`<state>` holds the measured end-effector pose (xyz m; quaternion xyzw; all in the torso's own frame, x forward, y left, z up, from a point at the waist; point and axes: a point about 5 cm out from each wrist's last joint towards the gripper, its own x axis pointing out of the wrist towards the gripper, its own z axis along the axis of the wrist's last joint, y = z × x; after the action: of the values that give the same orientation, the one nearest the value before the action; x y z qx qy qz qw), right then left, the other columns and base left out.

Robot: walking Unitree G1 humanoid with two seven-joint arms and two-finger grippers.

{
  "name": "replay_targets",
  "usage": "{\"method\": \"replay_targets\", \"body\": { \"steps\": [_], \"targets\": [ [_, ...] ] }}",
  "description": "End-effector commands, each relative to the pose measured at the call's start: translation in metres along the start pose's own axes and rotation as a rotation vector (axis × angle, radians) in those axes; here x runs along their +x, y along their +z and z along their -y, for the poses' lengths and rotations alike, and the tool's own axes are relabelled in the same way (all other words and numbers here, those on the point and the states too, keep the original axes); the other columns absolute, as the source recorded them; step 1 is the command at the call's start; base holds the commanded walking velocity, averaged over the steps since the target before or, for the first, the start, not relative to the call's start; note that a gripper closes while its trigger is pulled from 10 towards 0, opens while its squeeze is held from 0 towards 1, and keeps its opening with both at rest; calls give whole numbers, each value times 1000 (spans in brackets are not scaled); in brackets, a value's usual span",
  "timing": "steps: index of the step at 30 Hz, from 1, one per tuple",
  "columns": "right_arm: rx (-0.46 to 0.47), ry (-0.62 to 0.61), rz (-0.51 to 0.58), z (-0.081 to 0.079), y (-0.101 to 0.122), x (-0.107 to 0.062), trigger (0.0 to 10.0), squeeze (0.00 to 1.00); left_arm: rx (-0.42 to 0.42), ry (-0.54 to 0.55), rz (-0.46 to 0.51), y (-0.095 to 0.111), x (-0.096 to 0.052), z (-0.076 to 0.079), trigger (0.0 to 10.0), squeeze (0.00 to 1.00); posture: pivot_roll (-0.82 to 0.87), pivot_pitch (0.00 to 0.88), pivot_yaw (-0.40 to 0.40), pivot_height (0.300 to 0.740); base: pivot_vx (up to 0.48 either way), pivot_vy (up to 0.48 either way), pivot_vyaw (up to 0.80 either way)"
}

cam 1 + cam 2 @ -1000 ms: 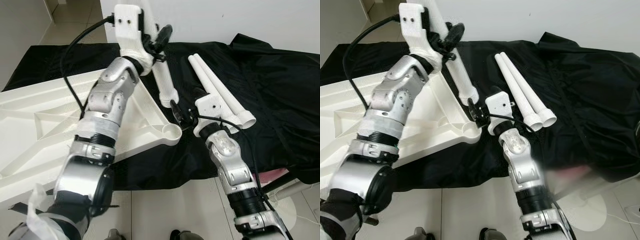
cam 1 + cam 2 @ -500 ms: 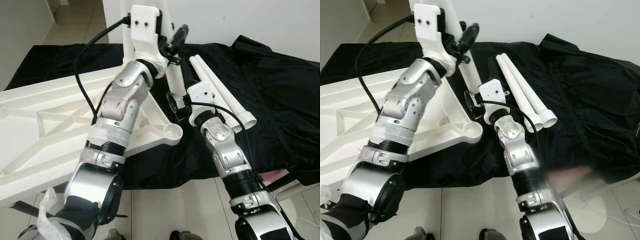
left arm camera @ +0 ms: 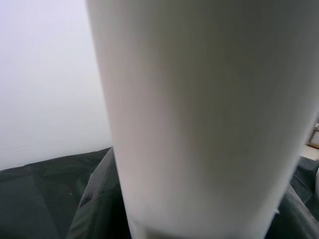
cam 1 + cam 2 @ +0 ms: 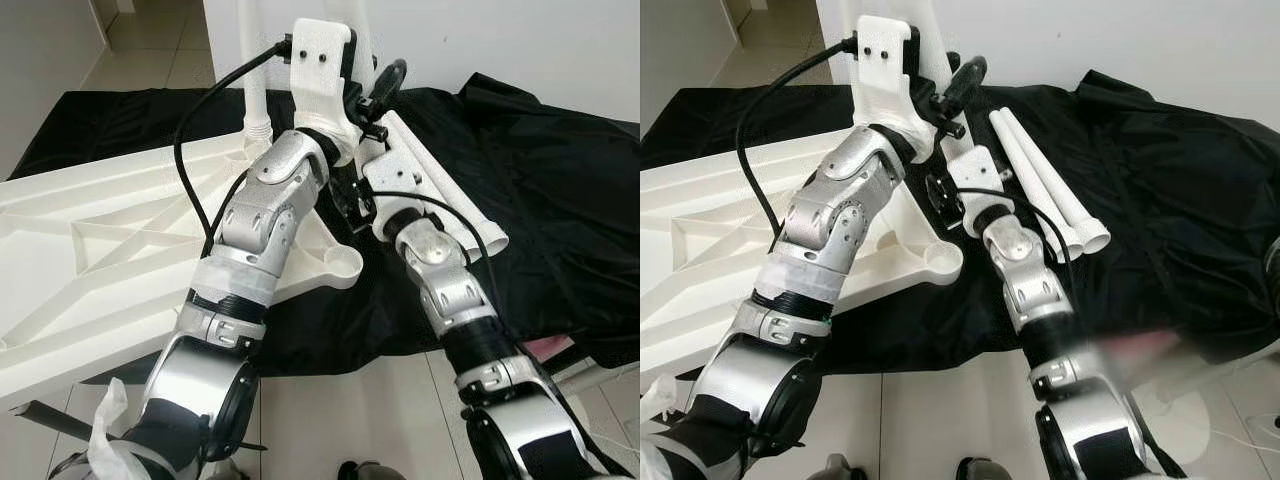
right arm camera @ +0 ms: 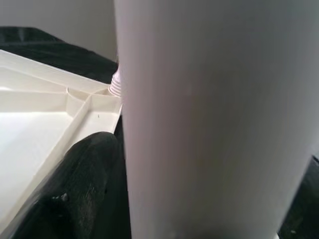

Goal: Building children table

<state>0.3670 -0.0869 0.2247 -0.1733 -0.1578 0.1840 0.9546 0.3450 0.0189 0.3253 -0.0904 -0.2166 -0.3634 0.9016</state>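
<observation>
Both grippers, left gripper (image 4: 375, 85) and right gripper (image 4: 352, 200), are clenching the table leg (image 5: 209, 119) and tipping it upright at upper centre, nearing the tabletop's (image 4: 90, 240) corner socket (image 4: 343, 266).

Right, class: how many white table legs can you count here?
4. A held leg upright in the left gripper; a standing leg at the tabletop's far corner; two lying legs side by side on the black cloth. More may hide behind the arms.

Two loose legs (image 4: 440, 185) beside pincers
</observation>
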Motion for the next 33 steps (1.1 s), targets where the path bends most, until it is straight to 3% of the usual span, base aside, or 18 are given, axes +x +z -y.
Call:
{"method": "replay_targets", "body": {
  "steps": [1, 10, 11, 12, 13, 26, 27, 28, 29, 33],
  "targets": [
    [-9, 8, -5, -1, -2, 1, 10000, 0, 5, -18, 5, 2, 1, 5, 10000, 0, -91, 65, -38, 740, 0, 0, 0],
    [-25, 16, 1, -2, -1, 5, 10000, 0, 3, -23, -1, 1, 0, 7, 10000, 0, -94, 67, -36, 740, 0, 0, 0],
    [-22, 19, -5, -2, -1, 6, 2706, 0, 4, -22, 0, 2, 1, 8, 10000, 0, -93, 66, -36, 740, 0, 0, 0],
    [-20, 21, -8, -2, -2, 6, 1020, 0, 4, -22, 1, 2, 1, 7, 10000, 0, -93, 65, -36, 740, 0, 0, 0],
    [-12, 26, -11, -3, -3, 5, 0, 0, 5, -21, 2, 2, 1, 8, 10000, 0, -93, 65, -35, 740, 0, 0, 0],
    [35, 8, -49, -5, -10, 4, 0, 0, 18, -57, 6, 3, 2, 15, 10000, 0, -90, 66, -33, 740, 0, 0, 0],
    [53, -10, -55, -5, -11, 4, 10000, 0, -3, -78, 12, 3, 1, 17, 10000, 365, -90, 66, -32, 740, 0, 0, 0],
    [53, -10, -55, -5, -11, 4, 10000, 0, -3, -78, 12, 3, 1, 17, 10000, 365, -90, 66, -32, 740, 0, 0, 0],
    [73, -23, -60, -4, -11, 4, 10000, 0, -37, -98, 20, 3, 0, 19, 10000, 1000, -91, 65, -31, 740, 0, 0, 0],
    [110, -59, -64, -3, -11, 4, 10000, 0, -33, -126, 28, 4, -2, 22, 10000, 1000, -91, 64, -29, 740, 0, 0, 0]
  ]
}}
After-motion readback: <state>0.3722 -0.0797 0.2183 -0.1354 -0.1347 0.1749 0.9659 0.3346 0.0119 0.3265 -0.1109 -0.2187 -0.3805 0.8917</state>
